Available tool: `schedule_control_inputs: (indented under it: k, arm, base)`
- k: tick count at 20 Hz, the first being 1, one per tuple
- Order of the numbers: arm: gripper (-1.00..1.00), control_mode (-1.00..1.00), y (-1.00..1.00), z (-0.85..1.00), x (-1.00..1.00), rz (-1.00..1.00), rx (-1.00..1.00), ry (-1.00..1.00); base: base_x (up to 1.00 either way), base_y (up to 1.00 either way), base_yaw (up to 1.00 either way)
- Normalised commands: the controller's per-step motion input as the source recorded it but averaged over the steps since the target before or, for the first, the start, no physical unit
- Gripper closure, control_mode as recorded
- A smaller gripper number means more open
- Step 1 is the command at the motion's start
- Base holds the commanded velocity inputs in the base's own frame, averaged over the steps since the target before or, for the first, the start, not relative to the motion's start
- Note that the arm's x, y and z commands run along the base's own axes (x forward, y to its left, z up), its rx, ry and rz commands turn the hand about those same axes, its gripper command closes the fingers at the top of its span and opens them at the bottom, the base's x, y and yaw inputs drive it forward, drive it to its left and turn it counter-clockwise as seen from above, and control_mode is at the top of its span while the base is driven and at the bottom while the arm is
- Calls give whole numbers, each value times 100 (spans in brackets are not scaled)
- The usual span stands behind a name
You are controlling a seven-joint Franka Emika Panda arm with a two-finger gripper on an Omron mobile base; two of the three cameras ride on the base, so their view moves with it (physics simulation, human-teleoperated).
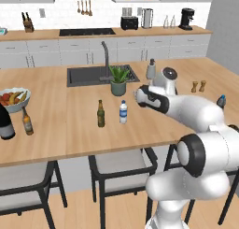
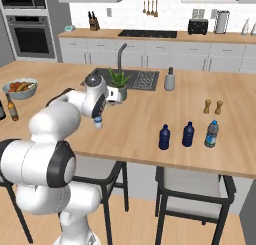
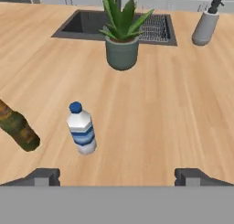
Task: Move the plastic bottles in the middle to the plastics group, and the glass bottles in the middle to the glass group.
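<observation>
The clear plastic bottle (image 3: 82,129) with a blue label band stands upright mid-counter (image 1: 123,112), partly hidden behind my arm in the right base view (image 2: 98,122). Just left of it stands the slim olive-green glass bottle (image 1: 101,113) (image 3: 18,127). My gripper (image 1: 139,96) (image 2: 121,94) (image 3: 117,177) hovers above and right of the clear bottle, open, with nothing between its fingers. The plastics group at the right holds two dark blue bottles (image 2: 164,137) (image 2: 188,134) and a translucent one (image 2: 212,134). The glass group at the left has a wine bottle (image 1: 4,123) and an amber bottle (image 1: 27,123).
A potted plant (image 1: 119,81) (image 3: 121,49) stands behind the bottles, in front of the sink (image 1: 88,75). A soap dispenser (image 1: 151,69) and salt and pepper shakers (image 1: 198,86) are further right. A fruit bowl (image 1: 14,98) sits far left. Stools stand under the counter's near edge.
</observation>
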Motion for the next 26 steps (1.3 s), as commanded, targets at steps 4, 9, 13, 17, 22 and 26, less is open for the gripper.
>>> schedule_control_inputs:
  k: [4,9,13,17,22,26]
  arm:
    - [-100,-100,86,0,22,0,-1,35]
    - [-100,-100,50,-29,19,1,0,22]
    - [-100,-100,7,-45,22,1,0,13]
    - [-100,-100,-4,-52,21,1,0,3]
    - [-100,-100,-6,-34,21,0,0,0]
    - [-100,-100,0,-30,18,0,0,0]
  base:
    - [0,0,0]
    - [0,0,0]
    - [0,0,0]
    - [0,0,0]
    - [0,0,0]
    - [0,0,0]
